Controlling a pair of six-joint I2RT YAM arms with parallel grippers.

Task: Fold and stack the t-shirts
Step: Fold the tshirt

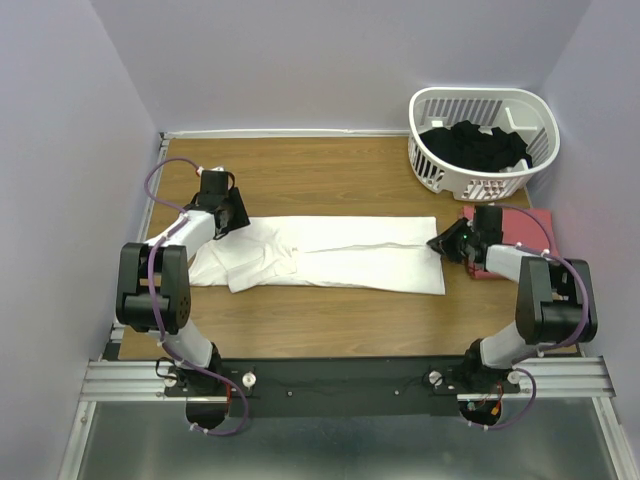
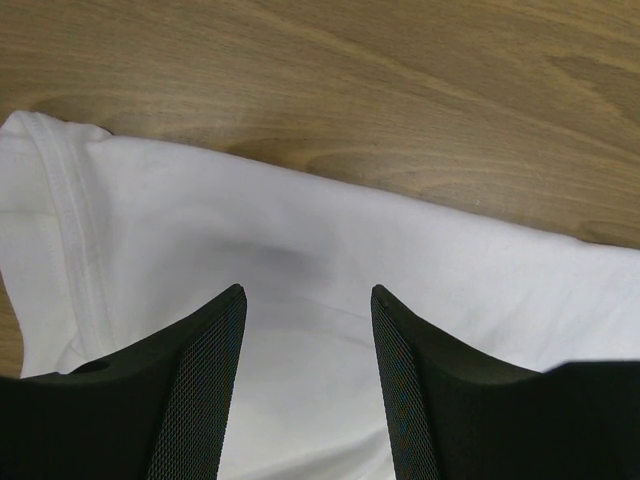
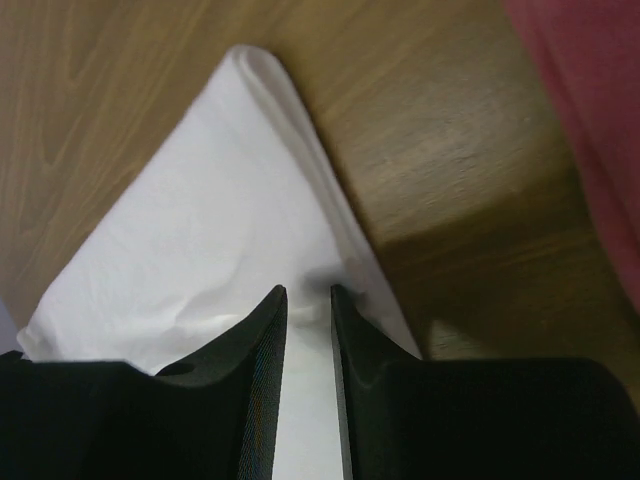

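Large plain white cotton t-shirt folded long, near side of white slatted plastic basket — left claw open over end farthest from basket, right claw barely parted over nearest end.

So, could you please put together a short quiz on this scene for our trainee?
1. True or false: the basket holds dark clothes.
2. The left gripper, over the white shirt, is: A. open; B. shut on cloth; C. out of view.
3. Fill in: the red shirt lies beside the ___ gripper.
Key: 1 true; 2 A; 3 right gripper.
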